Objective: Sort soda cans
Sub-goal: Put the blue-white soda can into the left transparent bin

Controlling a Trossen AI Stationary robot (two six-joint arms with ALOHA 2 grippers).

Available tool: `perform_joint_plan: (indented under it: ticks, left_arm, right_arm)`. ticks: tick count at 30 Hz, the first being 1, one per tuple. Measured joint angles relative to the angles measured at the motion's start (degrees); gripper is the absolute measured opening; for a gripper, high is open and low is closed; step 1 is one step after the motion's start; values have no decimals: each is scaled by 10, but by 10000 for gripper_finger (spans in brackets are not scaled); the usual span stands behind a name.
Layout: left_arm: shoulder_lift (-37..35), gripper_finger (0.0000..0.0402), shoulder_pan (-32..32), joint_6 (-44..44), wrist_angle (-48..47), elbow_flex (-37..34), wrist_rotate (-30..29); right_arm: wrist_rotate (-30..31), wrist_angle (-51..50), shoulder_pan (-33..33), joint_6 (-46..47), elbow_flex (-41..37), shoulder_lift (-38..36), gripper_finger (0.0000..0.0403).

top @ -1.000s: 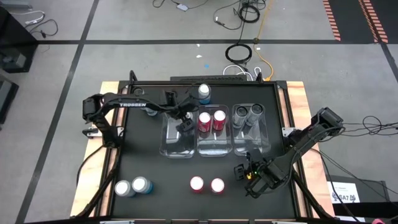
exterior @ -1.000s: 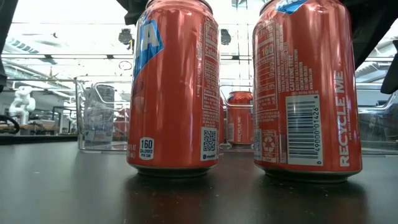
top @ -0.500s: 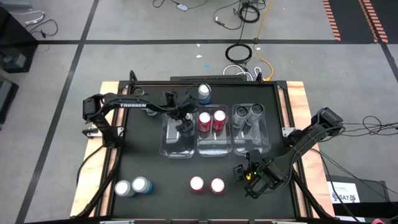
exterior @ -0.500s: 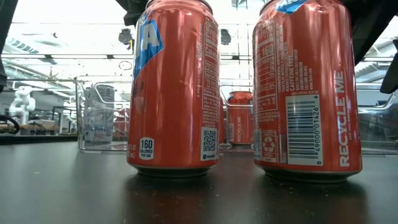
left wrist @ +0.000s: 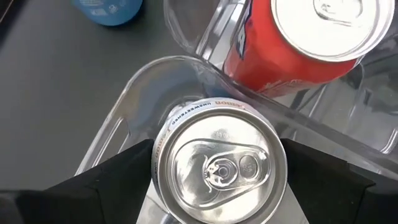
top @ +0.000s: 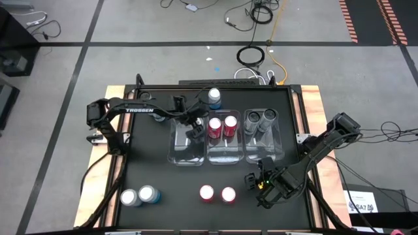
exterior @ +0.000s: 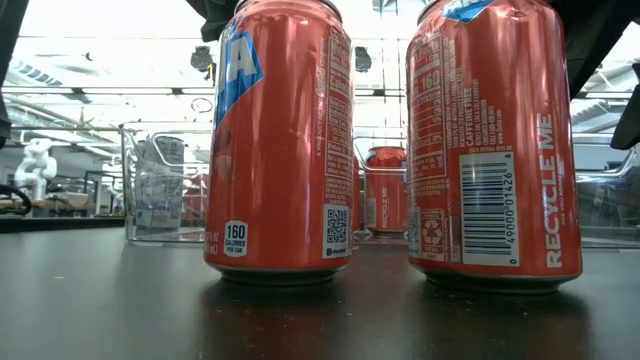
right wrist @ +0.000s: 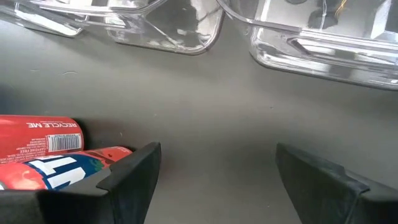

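Observation:
My left gripper [top: 193, 130] reaches into the left clear bin [top: 177, 155] and is shut on an upright soda can [left wrist: 219, 168]; only the can's silvery top shows. Two red cans [top: 222, 126] stand in the middle bin and two grey cans [top: 260, 119] in the right bin. A light blue can [top: 214, 98] stands on the table beyond the bins. Two light blue cans [top: 138, 196] and two red cans [top: 217, 194] stand near the near edge. My right gripper [top: 258, 183] is open, just right of those red cans [right wrist: 43, 155], with nothing between its fingers. My left gripper holds the soda can just below its top rim [left wrist: 163, 163], pinched between the two fingers [left wrist: 121, 177], one on each side. The fingers come from above, pointing down. The can stays upright in the left bin's far corner; whether its base rests on the bin floor is hidden.
Three clear bins sit side by side mid-table; the wall between the left and middle bins [left wrist: 261, 102] runs close to the held can. In the low view the two near red cans [exterior: 280, 140] fill the foreground. Bare table lies between the bins and the near cans.

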Motion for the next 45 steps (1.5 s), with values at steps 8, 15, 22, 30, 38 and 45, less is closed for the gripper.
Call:
perform_joint_plan:
  ticks: [8, 15, 22, 30, 38, 45]
  left_arm:
    - [0, 354, 0, -1, 2, 0, 0]
    - [0, 397, 0, 0, 0, 0, 0]
    - [0, 389, 0, -2, -20, 20, 0]
    - [0, 389, 4, 16, -96, 75, -1]
    - [0, 389, 4, 26, -88, 94, 1]
    - [0, 389, 4, 26, -34, 94, 14]
  right_arm:
    - [0, 0, 0, 0, 0, 0, 310]
    - [0, 0, 0, 0, 0, 0, 310]
    - [0, 0, 0, 0, 0, 0, 310]
    - [0, 0, 0, 0, 0, 0, 310]
    - [1, 0, 0, 0, 0, 0, 310]
    - [19, 0, 0, 9, 0, 0, 310]
